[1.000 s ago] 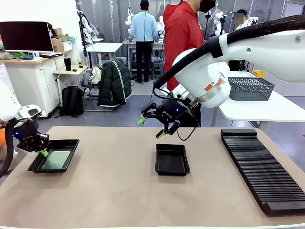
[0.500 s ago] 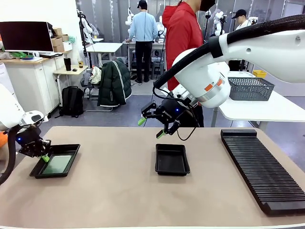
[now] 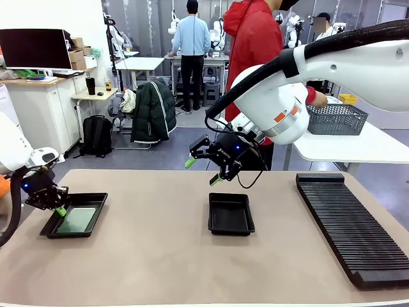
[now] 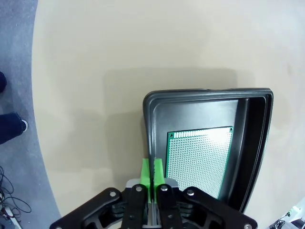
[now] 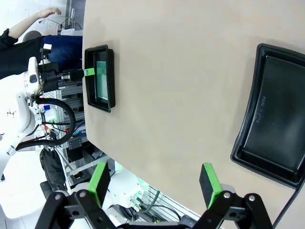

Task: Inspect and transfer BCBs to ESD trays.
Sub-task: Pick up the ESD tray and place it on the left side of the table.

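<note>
The left ESD tray [image 3: 64, 235] now lies slightly lower and nearer on the tabletop, the left gripper [image 3: 59, 210] down with it, jaws clamped on its rim; the person [image 3: 255, 45] in red has shifted right, hand [image 3: 319, 100] at the mesh basket [image 3: 337, 120]

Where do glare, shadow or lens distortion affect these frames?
Left wrist view: a pale sheen washes part of the green perforated board in the shallow black plastic tray; a soft shadow lies on the beige tabletop beside it. Right wrist view: the tabletop's edge bows and the scene lies sideways. Front view: evenly lit, sharp.
</note>
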